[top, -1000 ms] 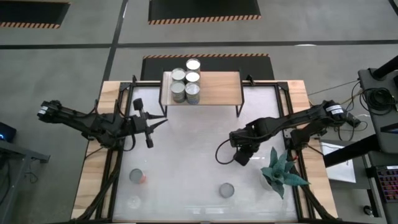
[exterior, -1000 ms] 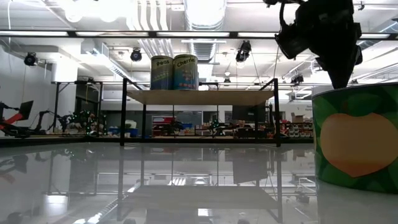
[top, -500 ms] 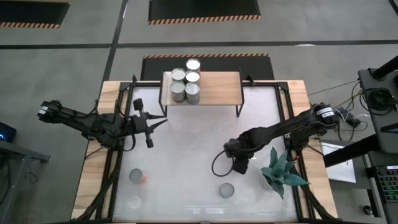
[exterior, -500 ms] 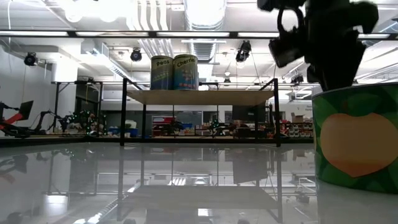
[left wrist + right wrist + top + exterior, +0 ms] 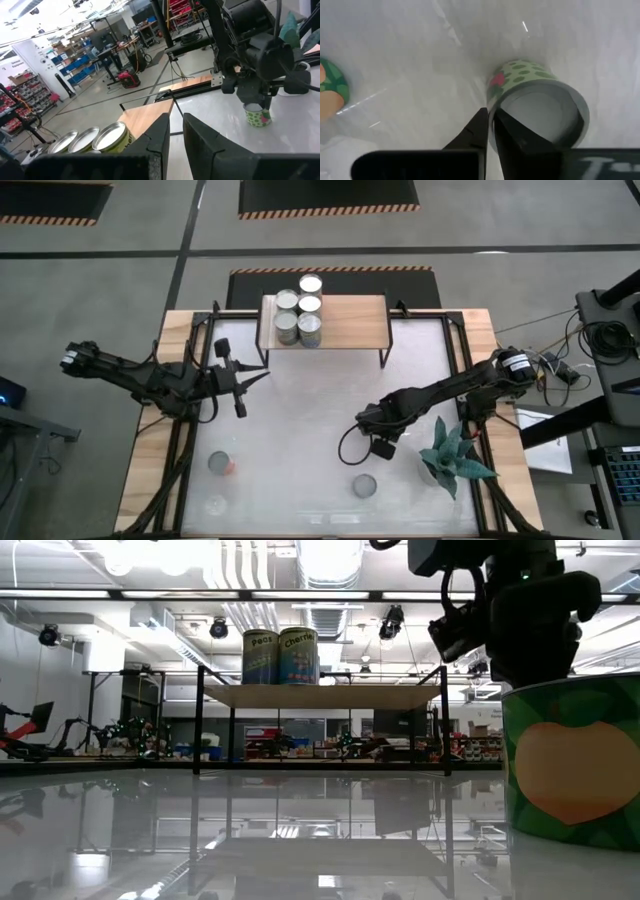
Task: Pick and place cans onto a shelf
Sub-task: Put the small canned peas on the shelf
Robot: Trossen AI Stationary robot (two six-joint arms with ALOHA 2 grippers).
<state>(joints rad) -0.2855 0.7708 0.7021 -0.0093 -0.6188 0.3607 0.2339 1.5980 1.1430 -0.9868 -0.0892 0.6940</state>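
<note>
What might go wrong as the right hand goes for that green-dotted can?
1. The right hand looks shut on the rim of the green-dotted can; lifting like this may tip it.
2. It works close to the plant and might brush its leaves.
The left hand waits left of the shelf.

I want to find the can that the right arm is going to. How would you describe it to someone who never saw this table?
Start at the white-topped table and find the green plant on its right side. Toward the table's middle from the plant, a single can stands upright below the right gripper. It has green spots on its label, and unlike the cans grouped on the shelf, it stands alone.
</note>
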